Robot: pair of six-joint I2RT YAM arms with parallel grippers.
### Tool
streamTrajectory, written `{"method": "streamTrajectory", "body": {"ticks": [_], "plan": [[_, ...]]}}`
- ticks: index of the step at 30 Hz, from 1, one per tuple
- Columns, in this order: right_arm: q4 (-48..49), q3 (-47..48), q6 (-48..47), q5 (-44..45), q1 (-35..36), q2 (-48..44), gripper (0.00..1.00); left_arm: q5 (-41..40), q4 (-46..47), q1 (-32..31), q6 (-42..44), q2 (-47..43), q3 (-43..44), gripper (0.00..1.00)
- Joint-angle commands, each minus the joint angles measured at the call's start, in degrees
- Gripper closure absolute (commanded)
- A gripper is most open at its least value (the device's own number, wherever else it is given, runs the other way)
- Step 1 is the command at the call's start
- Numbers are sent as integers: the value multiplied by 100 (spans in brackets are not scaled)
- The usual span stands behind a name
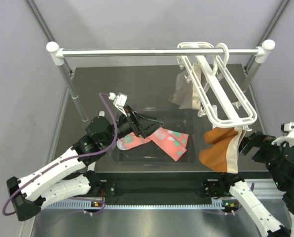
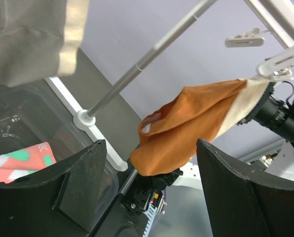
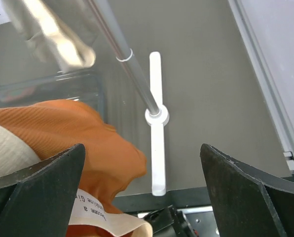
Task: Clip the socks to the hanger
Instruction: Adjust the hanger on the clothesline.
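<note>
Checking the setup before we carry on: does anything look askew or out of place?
The hanger hangs skewed, its frame running diagonally away from the rail rather than along it. The socks lie rumpled in the clear bin, not yet clipped.

The left arm (image 1: 58,170) reaches forward and inward from its base with the elbow low. Its wrist is level, and the left gripper (image 1: 141,124) points toward the centre. Its two dark fingers (image 2: 83,182) stand wide apart with nothing between them. The right arm (image 1: 250,202) rises along the right side. The right gripper (image 1: 246,143) faces left with its jaws spread fully, holding nothing.
</note>
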Motion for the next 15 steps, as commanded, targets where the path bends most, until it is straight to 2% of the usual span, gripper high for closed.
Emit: {"method": "streamTrajectory", "body": {"ticks": [1, 4, 8, 11, 15], "plan": [[114, 216, 84, -242, -21, -55, 0, 423, 479, -15, 61, -265, 109, 22], [351, 374, 295, -164, -30, -187, 0, 530, 972, -15, -27, -423, 30, 22], [570, 559, 198, -330, -48, -476, 0, 408, 806, -15, -45, -415, 91, 23], [878, 673, -109, -866, -39, -758, 0, 477, 1112, -15, -290, -301, 48, 23], [572, 1584, -135, -945, 40, -382, 0, 1030, 1780, -15, -703, 94, 293, 21]]}}
